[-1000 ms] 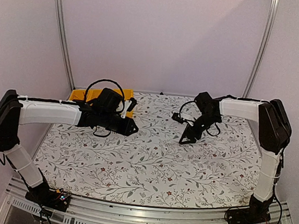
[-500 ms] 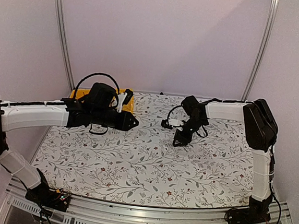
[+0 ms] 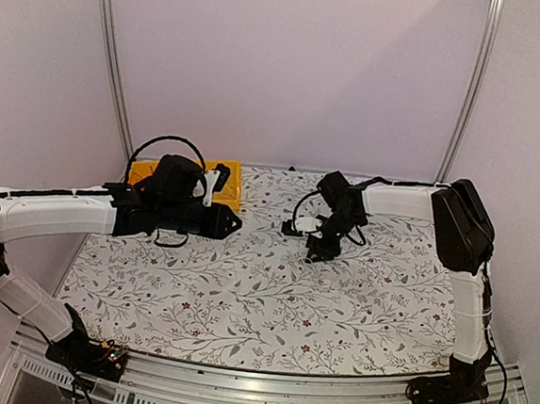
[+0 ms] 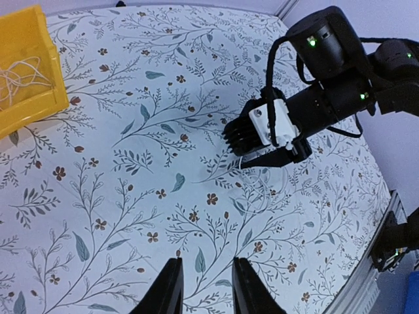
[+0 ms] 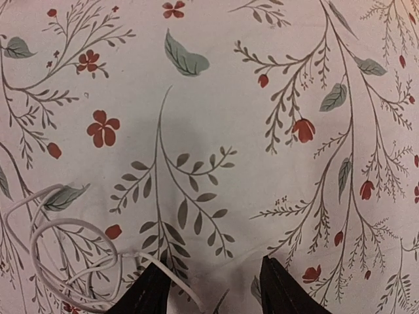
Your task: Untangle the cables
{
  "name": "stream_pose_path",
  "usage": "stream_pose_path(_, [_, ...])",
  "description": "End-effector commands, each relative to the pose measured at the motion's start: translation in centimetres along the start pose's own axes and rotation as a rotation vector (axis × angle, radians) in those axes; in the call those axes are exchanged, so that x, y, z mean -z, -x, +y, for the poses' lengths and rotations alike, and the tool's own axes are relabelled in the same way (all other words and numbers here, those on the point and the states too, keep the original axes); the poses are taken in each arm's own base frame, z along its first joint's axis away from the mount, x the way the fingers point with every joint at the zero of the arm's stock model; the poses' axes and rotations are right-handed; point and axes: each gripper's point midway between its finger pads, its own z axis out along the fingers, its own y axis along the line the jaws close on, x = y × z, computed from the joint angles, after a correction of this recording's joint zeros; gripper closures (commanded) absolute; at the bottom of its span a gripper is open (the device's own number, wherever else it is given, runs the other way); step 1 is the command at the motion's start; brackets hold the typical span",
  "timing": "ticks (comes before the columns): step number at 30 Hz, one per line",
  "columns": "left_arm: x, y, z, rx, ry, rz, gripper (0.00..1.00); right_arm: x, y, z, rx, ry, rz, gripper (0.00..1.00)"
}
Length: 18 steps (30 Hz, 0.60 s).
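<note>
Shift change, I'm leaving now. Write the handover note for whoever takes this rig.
Left pincer: open, empty, over the table.
Right pincer: open, close above a pale cable coil on the table, gripping nothing.
More pale cables lie bunched in the yellow bin, far left. No red or black cable in view.
Done: nothing visibly untangled.
To do: grip the coil, spread it, then the bin's bunch.

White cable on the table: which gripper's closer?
Right. The right gripper hangs directly over the white cable, jaws open, with a strand running between them. The left gripper is well apart, off to the robot's left of it.
</note>
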Motion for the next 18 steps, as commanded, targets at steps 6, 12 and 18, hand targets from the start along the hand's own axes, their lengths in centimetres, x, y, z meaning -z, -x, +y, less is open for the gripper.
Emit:
stream_pose_path(6, [-0.1,0.7,-0.3,0.001,-0.010,-0.051,0.71,0.7,2.5,1.7,0.301,-0.018,-0.018,1.00])
stream_pose_path(12, [-0.4,2.2,-2.5,-0.080,-0.119,-0.151,0.60,7.5,6.2,0.8,0.279,-0.096,-0.078,1.00])
stream_pose_path(18, [-0.5,3.8,-7.2,-0.190,-0.327,-0.257,0.51,16.2,10.5,0.7,0.165,-0.151,-0.191,1.00])
